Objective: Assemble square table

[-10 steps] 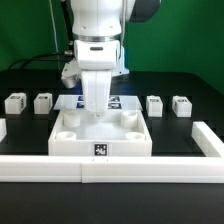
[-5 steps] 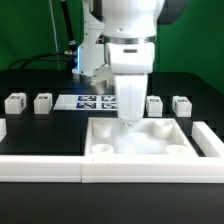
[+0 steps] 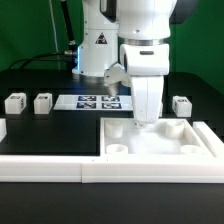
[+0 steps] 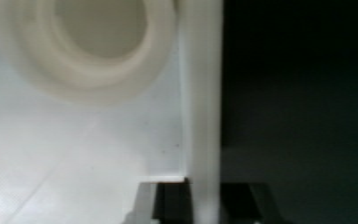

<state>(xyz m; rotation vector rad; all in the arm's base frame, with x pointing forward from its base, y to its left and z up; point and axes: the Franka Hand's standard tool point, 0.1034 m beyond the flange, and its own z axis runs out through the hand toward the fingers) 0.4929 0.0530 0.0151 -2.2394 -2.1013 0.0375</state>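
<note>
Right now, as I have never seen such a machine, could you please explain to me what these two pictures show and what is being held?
The white machine is a robot arm with a two-finger tool at its end. One picture comes from a camera off the arm; the blurred one from a camera on the wrist. On the black table lies a square white table top with round corner sockets, next to a low white border wall. Behind it stand small legs and lies the flat marker board. The tool is shut on the top's thin rim.
</note>
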